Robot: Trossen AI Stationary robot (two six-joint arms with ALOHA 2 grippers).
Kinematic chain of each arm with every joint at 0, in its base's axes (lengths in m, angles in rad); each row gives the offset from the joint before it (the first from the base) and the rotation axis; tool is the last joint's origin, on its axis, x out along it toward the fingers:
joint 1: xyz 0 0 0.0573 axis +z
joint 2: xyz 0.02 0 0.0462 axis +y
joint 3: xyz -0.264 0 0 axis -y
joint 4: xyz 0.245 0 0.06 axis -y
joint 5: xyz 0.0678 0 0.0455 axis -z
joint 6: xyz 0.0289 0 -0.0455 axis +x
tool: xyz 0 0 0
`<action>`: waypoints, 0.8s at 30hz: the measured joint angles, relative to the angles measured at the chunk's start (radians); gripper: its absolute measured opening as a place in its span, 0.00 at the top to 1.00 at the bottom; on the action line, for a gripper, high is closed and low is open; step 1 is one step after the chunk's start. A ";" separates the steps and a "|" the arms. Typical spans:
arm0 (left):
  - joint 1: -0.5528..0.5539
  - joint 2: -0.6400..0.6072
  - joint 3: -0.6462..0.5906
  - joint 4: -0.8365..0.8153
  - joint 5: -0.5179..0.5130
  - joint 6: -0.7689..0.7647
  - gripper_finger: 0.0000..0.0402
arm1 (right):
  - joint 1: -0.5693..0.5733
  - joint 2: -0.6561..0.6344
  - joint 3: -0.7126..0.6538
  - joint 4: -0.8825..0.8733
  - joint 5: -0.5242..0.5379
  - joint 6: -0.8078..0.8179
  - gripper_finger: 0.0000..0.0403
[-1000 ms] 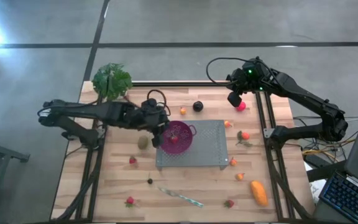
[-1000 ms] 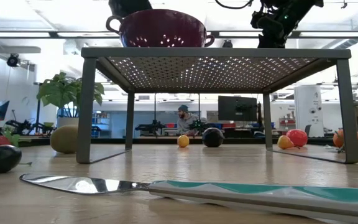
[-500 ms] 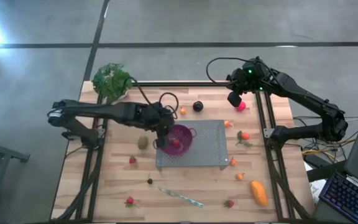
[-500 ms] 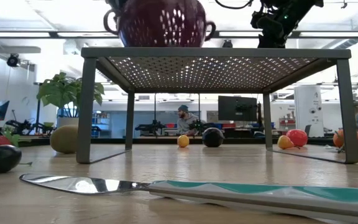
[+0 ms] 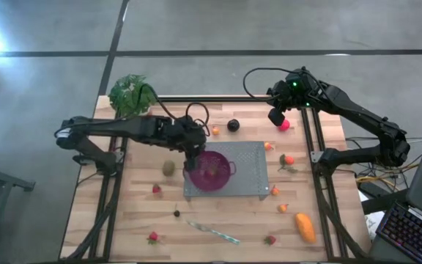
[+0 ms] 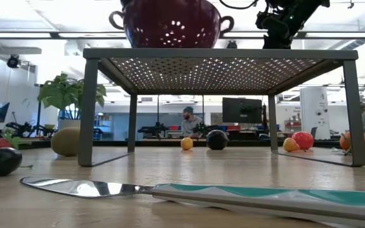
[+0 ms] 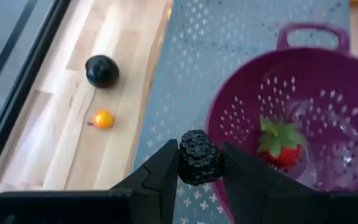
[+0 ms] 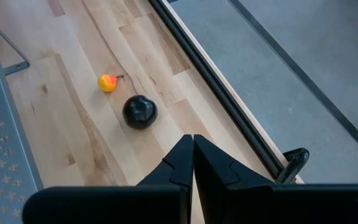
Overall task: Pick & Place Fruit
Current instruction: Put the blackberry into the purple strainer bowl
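Now left gripper [image 7: 199,167] pinches a (probably) blackberry [image 7: 198,157] beside colander [image 7: 328,99]

Text check | you find no readable words, labels, brands or numbers in any view

Wooden table [image 5: 218,213] with a black frame rail along its edges. Grey perforated metal rack [image 5: 249,170] stands mid-table on four legs. Purple colander [image 5: 212,171] sits on the rack's left part, two handles, holes in its wall. Leafy green plant [image 5: 131,94] at the far left corner. Silver knife [image 5: 212,232] with a teal handle lies flat near the front edge. Person [image 6: 187,120] seated far off in the room behind; monitor [image 6: 241,109] nearby.
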 joint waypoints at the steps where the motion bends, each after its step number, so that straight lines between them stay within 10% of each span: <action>1: -0.003 0.000 0.007 0.000 0.012 0.003 0.72 | 0.000 0.000 0.000 0.000 0.000 0.000 0.98; 24: -0.067 0.008 -0.074 0.008 0.166 0.021 0.67 | 0.000 0.000 0.000 0.001 0.000 -0.008 0.98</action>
